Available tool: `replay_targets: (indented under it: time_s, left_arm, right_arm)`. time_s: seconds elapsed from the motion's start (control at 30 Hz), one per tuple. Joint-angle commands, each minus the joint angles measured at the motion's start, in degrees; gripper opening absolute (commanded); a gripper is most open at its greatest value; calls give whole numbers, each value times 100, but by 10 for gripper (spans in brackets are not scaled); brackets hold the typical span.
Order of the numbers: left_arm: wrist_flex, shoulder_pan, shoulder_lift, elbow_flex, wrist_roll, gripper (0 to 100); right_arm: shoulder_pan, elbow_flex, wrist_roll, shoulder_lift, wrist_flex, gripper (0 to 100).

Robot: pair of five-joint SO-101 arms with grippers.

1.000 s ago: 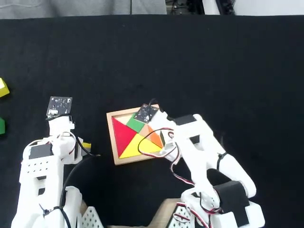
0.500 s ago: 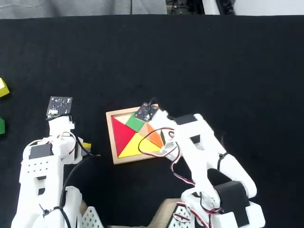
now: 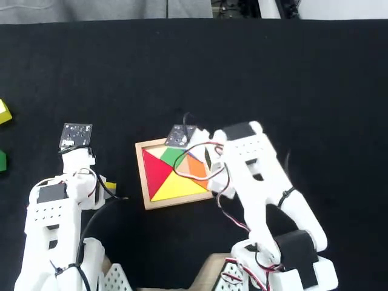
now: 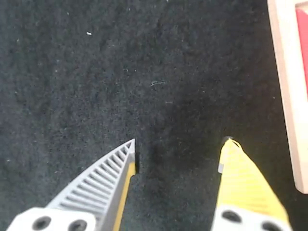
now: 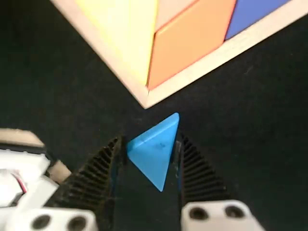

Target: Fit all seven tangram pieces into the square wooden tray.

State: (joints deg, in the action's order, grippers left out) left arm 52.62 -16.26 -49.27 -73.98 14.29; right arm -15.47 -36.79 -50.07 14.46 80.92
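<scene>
The square wooden tray (image 3: 176, 202) lies at the table's middle with a red triangle (image 3: 156, 173), a yellow triangle (image 3: 176, 188), a green piece (image 3: 173, 156) and an orange piece (image 3: 195, 167) in it. My right gripper (image 5: 149, 144) is shut on a light blue triangle (image 5: 154, 149), held above the black cloth just off a tray corner (image 5: 144, 102). Beside that corner sit the yellow (image 5: 125, 29), orange (image 5: 187, 41) and dark blue (image 5: 250, 14) pieces. The right arm (image 3: 248, 163) covers the tray's right side. My left gripper (image 4: 180, 144) stands open over bare cloth, left of the tray rim (image 4: 288, 96).
A yellow block (image 3: 3, 112) and a green block (image 3: 2, 160) lie at the table's far left edge. Black cloth covers the whole table, with wide free room behind and to the right of the tray.
The right arm has swung back and slightly left over the tray, its wrist now farther toward the tray's far edge. The left arm has kept still.
</scene>
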Motion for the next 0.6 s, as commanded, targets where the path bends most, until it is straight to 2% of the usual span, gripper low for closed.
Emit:
replay_targets:
  time_s: [0.0,0.13,0.3,0.43,0.57]
  left_arm:
    - [-88,-48,35,40,62,281]
    - [-88,-48,35,40,62,281]
    - [-88,-145,-9,40,26,281]
    - [-237,-725,-18,48,-26,281]
    - [-273,-1596,-18,40,-255,281]
  right_arm:
    - [18,778,-158,4,316,74]
    - [-255,1499,-167,-57,325,74]
    - [-993,2237,-527,-382,325,74]
    - [-1547,2853,-651,-989,308,74]
    - [-1714,3503,-1257,-1719,334,74]
